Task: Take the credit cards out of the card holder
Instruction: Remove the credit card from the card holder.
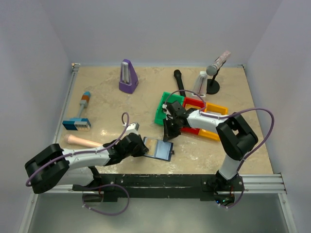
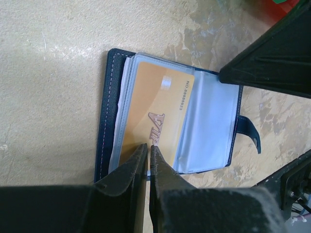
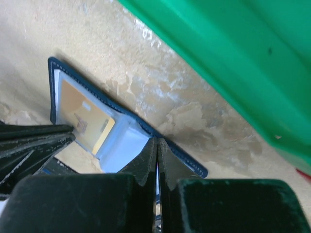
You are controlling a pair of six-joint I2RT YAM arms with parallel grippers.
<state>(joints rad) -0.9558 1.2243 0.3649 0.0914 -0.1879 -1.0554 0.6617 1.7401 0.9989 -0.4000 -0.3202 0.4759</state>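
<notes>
Navy card holder (image 1: 158, 148) lies open on the worktop (image 1: 107, 107) between both arms | we see left jaws pinched on the gold credit card (image 2: 155, 111) edge | right jaws clenched, tips on the opposite flap | green bin (image 3: 233, 58) crowds just behind | wooden rod and blue brush leftward

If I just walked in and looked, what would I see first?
Probably the shiny gold card in the open dark blue card holder, lying near the front edge of the table. The left pincer closes its tips on the card's end, and the shut right pincer touches the holder's other side. Behind them sits a bright green tray.
</notes>
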